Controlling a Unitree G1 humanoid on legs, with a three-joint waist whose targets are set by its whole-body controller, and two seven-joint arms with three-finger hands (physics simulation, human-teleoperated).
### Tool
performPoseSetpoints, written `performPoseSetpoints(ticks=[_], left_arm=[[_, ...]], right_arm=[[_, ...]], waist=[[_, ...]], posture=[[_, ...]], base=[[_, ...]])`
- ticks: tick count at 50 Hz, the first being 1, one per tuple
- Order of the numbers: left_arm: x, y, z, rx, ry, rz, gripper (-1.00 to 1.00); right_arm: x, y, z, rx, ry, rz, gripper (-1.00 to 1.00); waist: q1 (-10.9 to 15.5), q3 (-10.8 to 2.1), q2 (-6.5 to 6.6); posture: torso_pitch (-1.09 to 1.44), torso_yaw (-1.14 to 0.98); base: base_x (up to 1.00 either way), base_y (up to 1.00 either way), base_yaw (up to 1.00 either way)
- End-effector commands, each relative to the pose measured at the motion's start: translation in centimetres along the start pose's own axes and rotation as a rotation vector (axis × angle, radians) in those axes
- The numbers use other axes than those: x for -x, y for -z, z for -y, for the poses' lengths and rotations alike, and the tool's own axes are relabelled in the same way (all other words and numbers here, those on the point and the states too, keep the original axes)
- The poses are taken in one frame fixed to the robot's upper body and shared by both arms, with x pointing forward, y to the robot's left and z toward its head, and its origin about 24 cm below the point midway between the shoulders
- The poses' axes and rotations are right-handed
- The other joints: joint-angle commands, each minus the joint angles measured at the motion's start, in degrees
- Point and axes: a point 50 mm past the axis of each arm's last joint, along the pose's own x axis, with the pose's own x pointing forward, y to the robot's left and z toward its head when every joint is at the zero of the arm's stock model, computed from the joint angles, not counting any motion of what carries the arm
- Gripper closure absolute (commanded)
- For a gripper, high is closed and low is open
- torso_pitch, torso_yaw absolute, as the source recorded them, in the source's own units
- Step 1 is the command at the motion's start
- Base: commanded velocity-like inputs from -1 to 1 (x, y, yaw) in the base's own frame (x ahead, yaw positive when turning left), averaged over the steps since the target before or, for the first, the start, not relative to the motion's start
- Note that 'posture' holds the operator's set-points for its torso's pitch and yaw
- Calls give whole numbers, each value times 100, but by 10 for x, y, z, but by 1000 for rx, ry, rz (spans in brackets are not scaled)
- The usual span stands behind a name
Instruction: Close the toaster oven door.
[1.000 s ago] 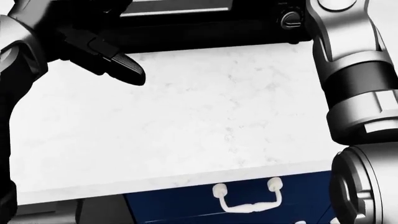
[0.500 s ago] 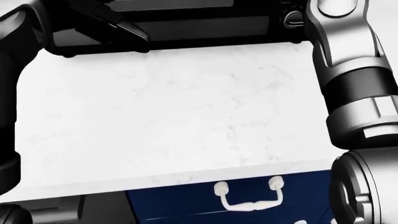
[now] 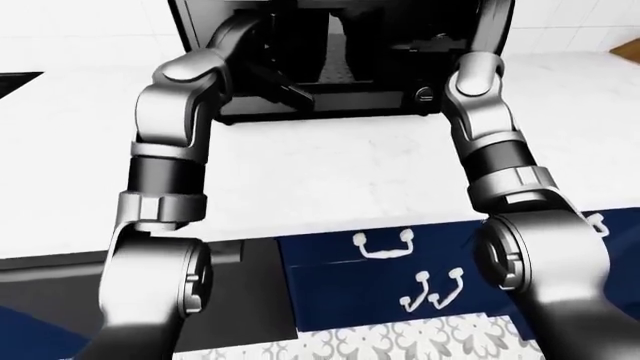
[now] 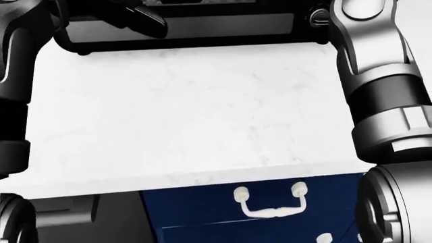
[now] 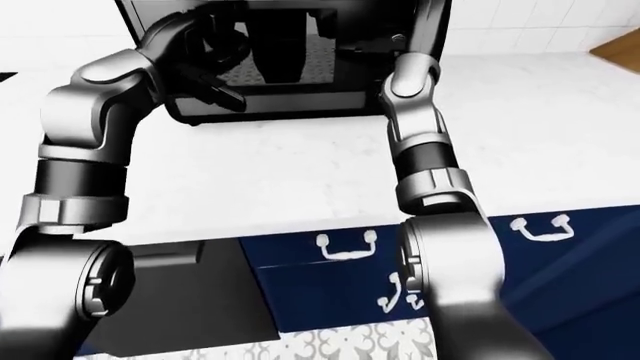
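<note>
The black toaster oven [image 3: 340,101] stands at the top of the eye views on the white counter. Its glass door [image 5: 300,94] is tilted up, reflecting a patterned floor; its lower band [image 4: 223,26] runs along the top of the head view. My left hand [image 5: 218,84] is at the door's left part, its dark fingers [image 4: 145,20] spread against it, not closed round anything. My right arm [image 3: 480,112] reaches up past the oven's knob [image 4: 317,17]. The right hand [image 3: 432,46] lies at the oven's right side, mostly hidden.
The white marble counter [image 4: 202,111] stretches below the oven. Under it are blue drawers with white handles [image 4: 269,205] and a dark appliance front [image 5: 170,292] to the left. A black patch [image 3: 15,79] is set in the counter at the far left.
My left hand has moved up and away from me onto the oven door. The door's edge has risen towards the top of the head view. The view has shifted slightly.
</note>
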Motion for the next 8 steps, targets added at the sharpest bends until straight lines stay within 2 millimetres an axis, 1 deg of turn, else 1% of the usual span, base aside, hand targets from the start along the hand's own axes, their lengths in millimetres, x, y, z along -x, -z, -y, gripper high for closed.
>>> performPoseSetpoints(ticks=[1,8], left_arm=[[8,-37,-11,-86,-95,151,-100],[-1,-32,-18,-98,-117,145,-100]], right_arm=[[-8,-28,6,-35,28,98,-100],[-8,-28,6,-35,27,99,-100]], waist=[[1,-202,5],[-8,-199,-3]], posture=[[0,0],[0,0]], base=[[0,0,0],[0,0,0]])
